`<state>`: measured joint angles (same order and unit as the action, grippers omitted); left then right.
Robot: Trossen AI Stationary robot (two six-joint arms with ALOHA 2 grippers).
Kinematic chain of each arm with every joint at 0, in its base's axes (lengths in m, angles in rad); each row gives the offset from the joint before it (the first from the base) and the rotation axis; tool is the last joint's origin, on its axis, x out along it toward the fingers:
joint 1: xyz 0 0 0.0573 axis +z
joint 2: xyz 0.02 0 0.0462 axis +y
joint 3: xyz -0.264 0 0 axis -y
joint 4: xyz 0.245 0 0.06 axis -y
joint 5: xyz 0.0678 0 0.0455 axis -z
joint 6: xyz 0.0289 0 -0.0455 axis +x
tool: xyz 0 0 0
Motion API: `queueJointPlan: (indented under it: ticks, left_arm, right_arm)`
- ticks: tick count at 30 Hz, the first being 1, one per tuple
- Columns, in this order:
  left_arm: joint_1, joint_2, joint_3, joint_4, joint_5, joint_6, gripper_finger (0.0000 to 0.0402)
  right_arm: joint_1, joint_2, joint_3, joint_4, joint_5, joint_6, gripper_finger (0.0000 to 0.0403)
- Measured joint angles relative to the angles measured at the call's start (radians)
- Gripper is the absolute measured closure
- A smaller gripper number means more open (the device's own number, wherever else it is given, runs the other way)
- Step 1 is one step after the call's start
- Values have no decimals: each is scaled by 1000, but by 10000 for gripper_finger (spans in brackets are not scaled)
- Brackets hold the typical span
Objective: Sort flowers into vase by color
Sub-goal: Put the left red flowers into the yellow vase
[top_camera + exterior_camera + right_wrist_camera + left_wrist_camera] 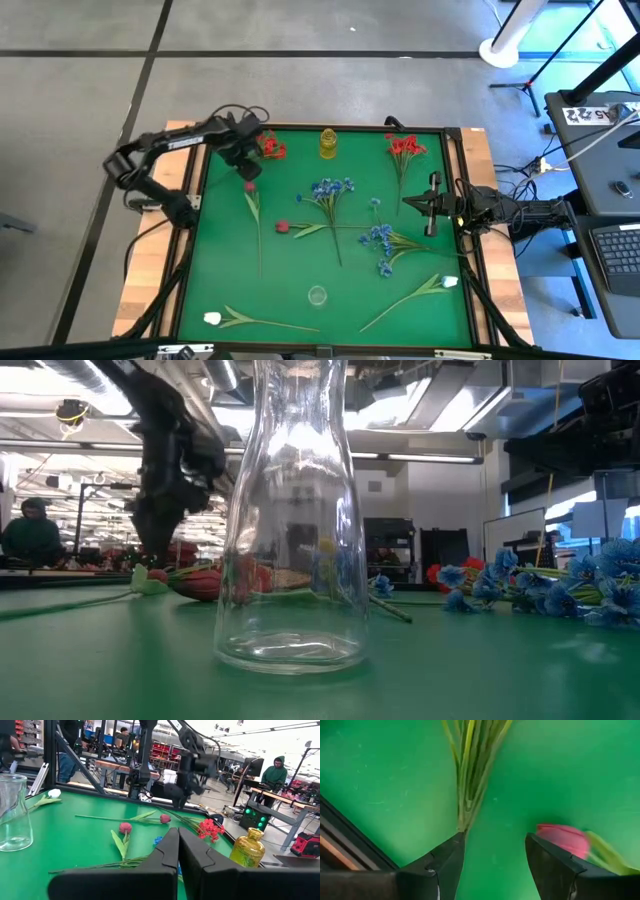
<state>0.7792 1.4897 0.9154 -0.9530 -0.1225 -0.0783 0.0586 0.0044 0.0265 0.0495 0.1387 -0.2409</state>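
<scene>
Honestly, I worry my left gripper point(492, 857), spread wide over the table point(300, 265), clips the pink bud point(563, 839) beside the red spray's stems point(472, 765) and grabs both.

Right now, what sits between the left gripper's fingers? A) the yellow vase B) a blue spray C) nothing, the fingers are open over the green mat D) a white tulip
C: in the left wrist view the left gripper has its fingers spread with only green mat between them; a pink bud lies just outside one finger, and the stems of a red spray lie ahead.
</scene>
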Motion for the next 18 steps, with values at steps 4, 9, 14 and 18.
queueJointPlan:
  ticks: [4, 9, 14, 18]
  left_arm:
    - [0, 71, 0, 17, -19, 36, 196]
    - [0, 111, 0, 71, -105, 59, 196]
    - [17, 111, 0, 120, -134, 67, 196]
    - [46, 111, 0, 119, -104, 66, 196]
  right_arm:
    - [0, 0, 0, 0, 0, 0, 395]
    - [0, 0, 0, 0, 0, 0, 395]
    - [0, 0, 0, 0, 0, 0, 395]
    - [0, 0, 0, 0, 0, 0, 395]
